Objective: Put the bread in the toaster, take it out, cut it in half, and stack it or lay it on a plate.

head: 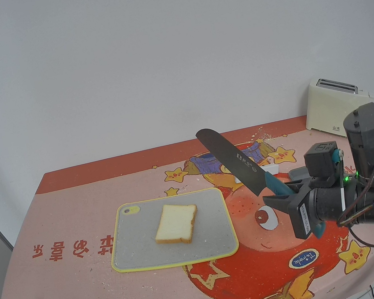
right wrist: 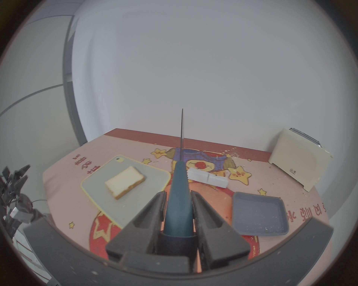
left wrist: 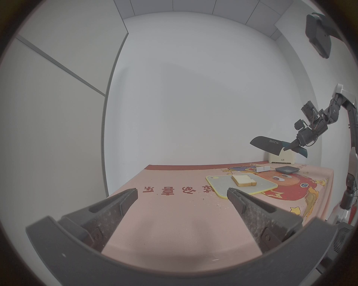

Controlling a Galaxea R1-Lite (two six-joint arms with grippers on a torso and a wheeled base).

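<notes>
Teal-handled knife (head: 234,160), white label on dark blade | right fingers (right wrist: 149,223) clamped on handle | left fingers (left wrist: 261,216) wide apart, empty | bread (head: 176,223) flat on cutting board (head: 137,246)

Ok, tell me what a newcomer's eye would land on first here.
The dark knife, raised above the right side of the table, its teal handle clamped in the right gripper. Then the uncut bread slice lying on the grey cutting board at mid-table, and the cream toaster at the far right corner.

Head high, wrists low, all 3 toward bread (head: 176,223)
</notes>
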